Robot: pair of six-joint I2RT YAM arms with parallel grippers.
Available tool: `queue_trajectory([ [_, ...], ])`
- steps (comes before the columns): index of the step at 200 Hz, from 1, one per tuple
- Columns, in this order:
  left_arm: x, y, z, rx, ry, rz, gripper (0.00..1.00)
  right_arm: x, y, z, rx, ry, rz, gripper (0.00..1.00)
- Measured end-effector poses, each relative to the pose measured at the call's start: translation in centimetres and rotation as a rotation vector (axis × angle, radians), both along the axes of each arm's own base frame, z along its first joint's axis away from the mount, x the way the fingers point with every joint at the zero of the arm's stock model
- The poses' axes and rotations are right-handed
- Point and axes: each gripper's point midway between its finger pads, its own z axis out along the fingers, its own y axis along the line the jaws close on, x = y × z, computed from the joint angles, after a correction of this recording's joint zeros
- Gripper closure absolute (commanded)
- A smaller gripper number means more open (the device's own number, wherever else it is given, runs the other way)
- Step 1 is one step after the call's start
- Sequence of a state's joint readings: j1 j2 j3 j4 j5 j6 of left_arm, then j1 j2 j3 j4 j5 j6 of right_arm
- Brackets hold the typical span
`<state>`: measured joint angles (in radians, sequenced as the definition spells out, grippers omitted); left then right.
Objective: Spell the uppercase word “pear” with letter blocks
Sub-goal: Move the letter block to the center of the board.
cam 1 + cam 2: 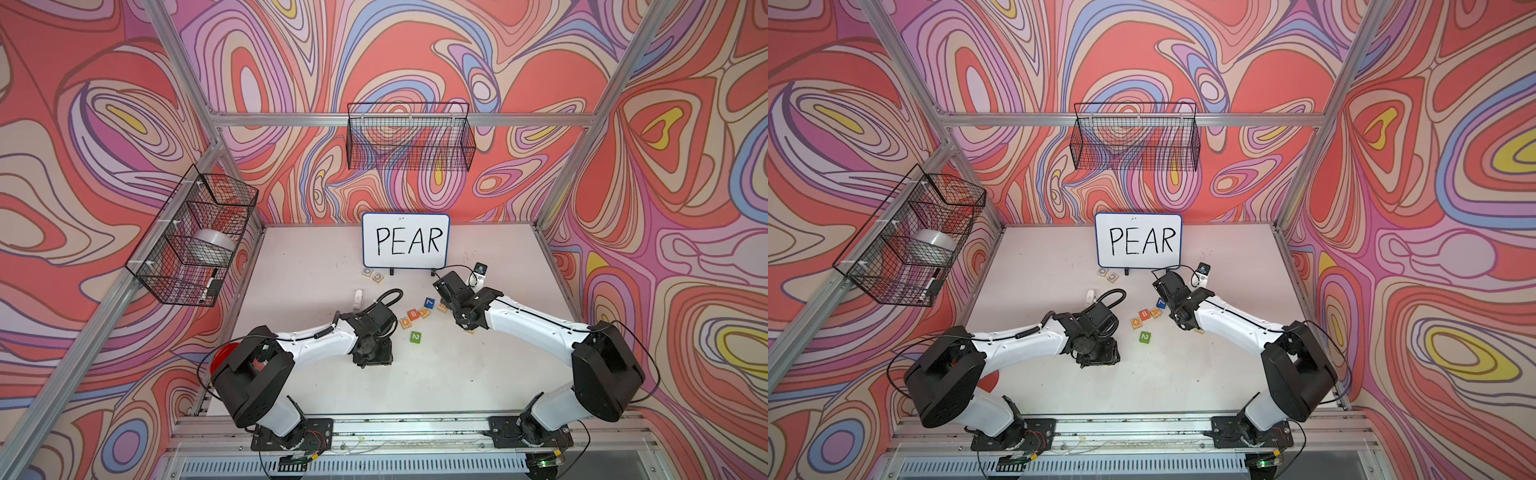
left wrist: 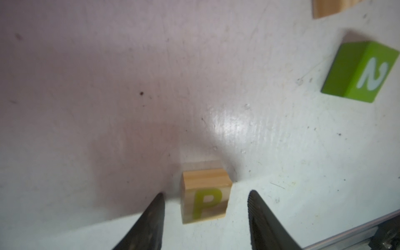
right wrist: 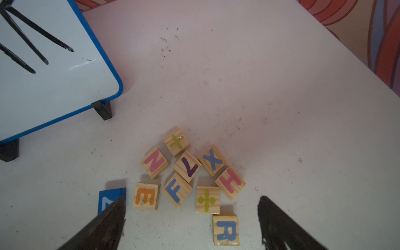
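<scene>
Off to one side of my left gripper [image 2: 205, 207] lies a green 2 cube [image 2: 360, 71]. Its jaws stand partly apart, the P block [image 2: 204, 195] on the table [image 2: 86, 86] between them, touching neither. My right gripper [image 3: 191, 218] gapes wide over a cluster holding the E block [image 3: 146, 196] and R block [image 3: 226, 229], gripping nothing.

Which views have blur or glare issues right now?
Left wrist view: P block soft with a ghosted edge, glare patch on the table, green 2 block slightly soft. Right wrist view: blocks crisp, R block readable. Both top views: sharp, evenly lit, edges bowed.
</scene>
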<state>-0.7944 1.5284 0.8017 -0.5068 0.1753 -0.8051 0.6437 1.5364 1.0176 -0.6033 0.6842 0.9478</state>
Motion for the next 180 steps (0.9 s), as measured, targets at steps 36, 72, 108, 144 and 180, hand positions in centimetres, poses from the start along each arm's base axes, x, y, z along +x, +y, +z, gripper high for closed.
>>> queue_trajectory([
  [36, -0.4, -0.2, 0.0, -0.021, 0.012, -0.002, 0.41, 0.0, 0.0, -0.2, -0.003, 0.004, 0.000, 0.03],
  [72, -0.3, -0.7, 0.2, -0.045, 0.014, -0.008, 0.41, 0.0, 0.0, -0.2, -0.004, 0.005, 0.000, 0.03],
  [108, -0.4, -1.2, 0.2, -0.070, 0.019, -0.018, 0.40, 0.0, 0.0, -0.2, -0.006, 0.007, 0.000, 0.03],
  [144, -0.3, -1.6, 0.3, -0.087, 0.022, -0.030, 0.39, -0.2, -0.2, -0.2, -0.014, 0.011, -0.001, 0.03],
  [180, -0.3, -1.4, 0.3, -0.078, 0.014, -0.037, 0.39, -0.2, -0.3, -0.2, -0.022, 0.015, 0.000, 0.03],
])
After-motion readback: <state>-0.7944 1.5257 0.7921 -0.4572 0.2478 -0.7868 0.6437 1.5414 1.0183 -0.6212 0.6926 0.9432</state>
